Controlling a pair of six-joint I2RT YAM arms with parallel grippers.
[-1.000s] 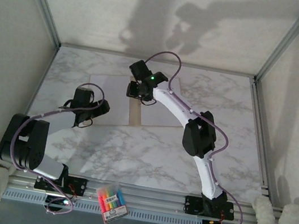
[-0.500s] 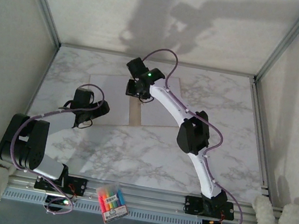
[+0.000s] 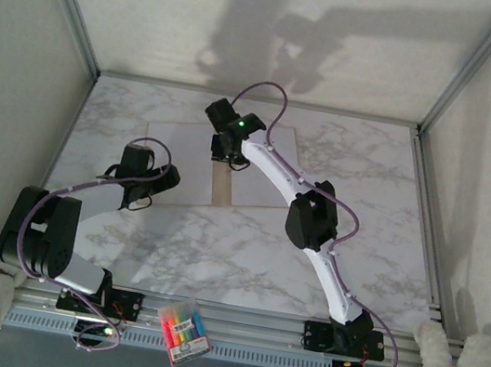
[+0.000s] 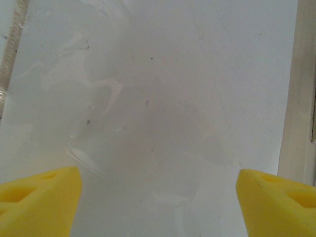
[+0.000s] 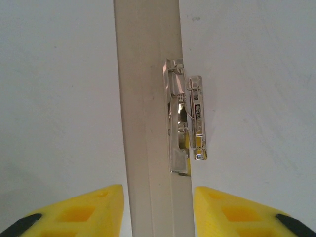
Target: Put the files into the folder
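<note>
Left arm bends low near the left edge of the table (image 3: pixel 371 167), left gripper (image 4: pixel 158 197) spread wide; right arm reaches far-centre, right gripper (image 5: pixel 158 207) pointing down, fingers narrower yet apart

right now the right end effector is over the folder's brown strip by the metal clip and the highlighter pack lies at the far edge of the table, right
Not quite. The highlighter pack lies at the near edge, between the two arm bases, as the top external view shows. The rest holds: in the right wrist view the right end effector is over the brown strip of the folder, beside the metal clip.
</note>
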